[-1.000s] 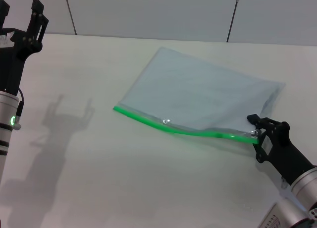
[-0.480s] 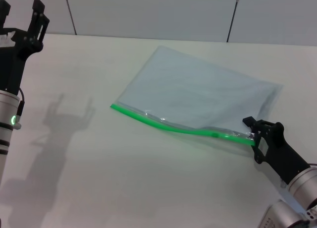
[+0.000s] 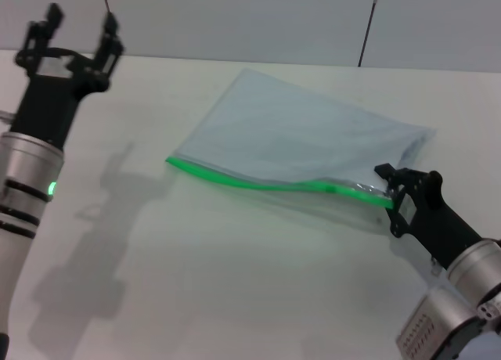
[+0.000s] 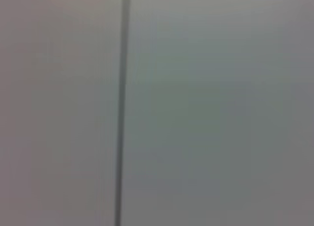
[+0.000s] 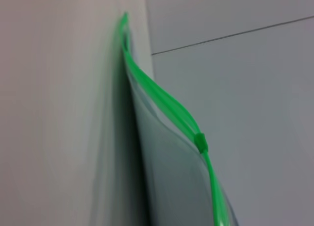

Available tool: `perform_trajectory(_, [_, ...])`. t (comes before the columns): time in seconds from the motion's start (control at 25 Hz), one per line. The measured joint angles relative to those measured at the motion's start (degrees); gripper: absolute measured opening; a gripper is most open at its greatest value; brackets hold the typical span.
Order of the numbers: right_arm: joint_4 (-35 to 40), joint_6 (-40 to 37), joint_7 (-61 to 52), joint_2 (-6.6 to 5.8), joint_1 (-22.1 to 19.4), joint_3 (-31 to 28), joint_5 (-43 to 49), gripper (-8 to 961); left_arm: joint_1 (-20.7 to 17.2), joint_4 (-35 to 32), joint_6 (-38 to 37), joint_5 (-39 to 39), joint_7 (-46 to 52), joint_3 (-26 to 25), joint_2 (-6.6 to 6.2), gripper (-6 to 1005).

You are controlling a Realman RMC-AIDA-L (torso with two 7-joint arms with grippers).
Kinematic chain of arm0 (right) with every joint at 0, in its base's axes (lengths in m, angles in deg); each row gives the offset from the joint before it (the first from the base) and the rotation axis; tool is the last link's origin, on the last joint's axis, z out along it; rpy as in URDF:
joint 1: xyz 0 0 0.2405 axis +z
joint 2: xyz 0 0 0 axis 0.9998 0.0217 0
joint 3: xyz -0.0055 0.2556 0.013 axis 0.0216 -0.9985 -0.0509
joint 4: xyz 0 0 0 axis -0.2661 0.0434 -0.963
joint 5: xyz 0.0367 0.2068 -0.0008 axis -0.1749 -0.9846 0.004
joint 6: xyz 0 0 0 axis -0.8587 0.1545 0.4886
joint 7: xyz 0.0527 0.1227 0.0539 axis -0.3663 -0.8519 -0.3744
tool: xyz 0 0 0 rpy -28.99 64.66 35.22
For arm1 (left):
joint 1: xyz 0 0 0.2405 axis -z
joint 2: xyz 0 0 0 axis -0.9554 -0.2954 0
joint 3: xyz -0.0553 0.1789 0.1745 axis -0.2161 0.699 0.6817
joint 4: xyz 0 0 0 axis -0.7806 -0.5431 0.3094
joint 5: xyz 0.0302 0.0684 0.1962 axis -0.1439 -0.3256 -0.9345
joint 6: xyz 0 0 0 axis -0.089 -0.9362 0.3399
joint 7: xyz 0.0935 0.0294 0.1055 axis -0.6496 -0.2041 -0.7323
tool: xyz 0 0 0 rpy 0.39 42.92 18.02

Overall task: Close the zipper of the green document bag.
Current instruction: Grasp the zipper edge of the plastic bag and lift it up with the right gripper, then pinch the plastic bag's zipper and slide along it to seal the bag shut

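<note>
The green document bag [image 3: 301, 145] lies flat in the middle of the white table, a pale translucent pouch. Its zipper [image 3: 250, 181] runs along the near long edge as a bright green strip. The small slider tab [image 3: 329, 189] sits near the right end and also shows in the right wrist view [image 5: 200, 142]. My right gripper [image 3: 389, 197] is shut on the right end of that green edge and holds it slightly off the table. My left gripper [image 3: 81, 19] is raised at the far left, open and empty, well apart from the bag.
The white table [image 3: 196, 282] stretches wide to the left, right and front of the bag. A grey panelled wall [image 3: 235, 19] stands behind it. The left wrist view shows only that wall and a dark seam [image 4: 120, 108].
The left arm has swung right, toward the bag. The right gripper has moved left and slightly up, and the bag has slid left with it.
</note>
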State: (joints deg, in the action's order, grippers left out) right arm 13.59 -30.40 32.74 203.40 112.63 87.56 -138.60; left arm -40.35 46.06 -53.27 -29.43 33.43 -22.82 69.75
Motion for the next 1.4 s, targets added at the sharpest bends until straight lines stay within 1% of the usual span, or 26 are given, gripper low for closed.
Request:
perform_trajectory(0.12, [0.1, 0.0, -2.5, -0.04, 1.1, 0.0, 0.0, 47, 0.8, -0.1, 1.6, -4.1, -4.4, 0.0, 0.10, 768])
perform_trajectory(0.32, [0.7, -0.1, -6.2, -0.15, 2.9, 0.6, 0.6, 47, 2.2, 0.0, 5.2, -13.4, -11.3, 0.2, 0.24, 768])
perform_trajectory(0.4, [1.2, 0.0, -6.5, -0.14, 3.4, 0.7, 0.9, 47, 2.8, 0.2, 6.4, -16.3, -13.7, 1.5, 0.32, 768])
perform_trajectory(0.48, [1.5, 0.2, -7.3, -0.14, 4.3, 0.7, 1.0, 47, 3.6, 0.2, 7.1, -17.9, -15.5, 4.3, 0.39, 768])
perform_trajectory(0.6, [1.3, 0.4, -9.7, -0.20, 5.5, 0.7, 1.0, 47, 4.7, 0.5, 8.0, -18.4, -17.5, 8.9, 0.46, 768])
perform_trajectory(0.72, [1.0, 0.5, -10.6, -0.22, 6.0, 0.5, 1.0, 47, 5.4, 0.9, 8.3, -18.4, -19.5, 12.4, 0.53, 767])
perform_trajectory(0.8, [0.6, 0.5, -10.9, -0.22, 6.3, 0.4, 0.9, 47, 5.7, 1.3, 8.3, -18.4, -20.5, 14.0, 0.56, 767])
perform_trajectory(0.84, [0.4, 0.5, -11.1, -0.23, 6.4, 0.3, 0.8, 47, 5.7, 1.3, 8.3, -18.4, -20.5, 14.0, 0.56, 767])
perform_trajectory(0.88, [0.2, 0.5, -11.5, -0.25, 6.5, 0.3, 0.9, 47, 5.8, 1.6, 8.3, -18.4, -22.0, 15.6, 0.57, 767])
perform_trajectory(0.96, [0.1, 0.5, -12.1, -0.28, 6.6, 0.3, 1.0, 47, 5.9, 1.6, 8.3, -18.8, -23.7, 17.0, 0.57, 767])
perform_trajectory(1.12, [-0.4, 0.4, -12.3, -0.32, 6.7, 0.3, 1.1, 47, 6.1, 1.7, 9.1, -20.1, -25.7, 18.2, 0.59, 767])
perform_trajectory(1.4, [0.0, -0.7, -12.3, -0.31, 6.5, 0.8, 4.0, 48, 6.4, 1.3, 13.0, -19.9, -27.6, 17.8, 0.65, 767])
